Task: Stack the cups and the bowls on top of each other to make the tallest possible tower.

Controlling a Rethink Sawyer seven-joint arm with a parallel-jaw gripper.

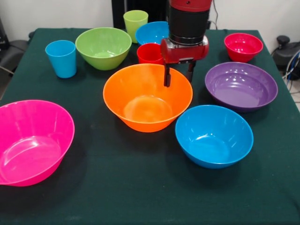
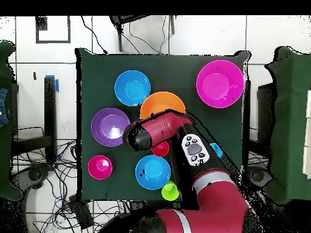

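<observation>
Table (image 1: 140, 197): dark green cloth, all items standing upright on it, none nested in another; no tower is built.

Gripper (image 1: 177, 75): red and black, hanging over the far rim of the orange bowl (image 1: 147, 97). The two dark fingers (image 1: 167, 75) stand apart with the orange bowl's rim between them (spread), their tips at about rim level of that bowl.

Bowls, front view:
- Orange bowl: large, centre of the table.
- Pink bowl (image 1: 32, 140): large, at the near left corner, well apart from the orange one.
- Near blue bowl (image 1: 214, 135): medium, just beside the orange bowl on its right.
- Purple bowl (image 1: 241, 85): medium, right side, behind the near blue bowl.
- Small red bowl (image 1: 243, 46): far right, behind the purple bowl.
- Lime green bowl (image 1: 103, 47): far left of centre.
- Far blue bowl (image 1: 152, 33): at the back, partly hidden by the arm.

Cups, front view:
- Light blue cup (image 1: 61, 58): far left, just beside the lime green bowl.
- Lime green cup (image 1: 135, 24): at the back edge, between the lime green bowl and the far blue bowl.
- Red cup (image 1: 150, 53): directly behind the orange bowl, close to the gripper (whether it touches the bowl cannot be told).

Overhead view: the arm (image 2: 200, 182) covers much of the table's middle; the orange bowl shows only partly past it.
</observation>
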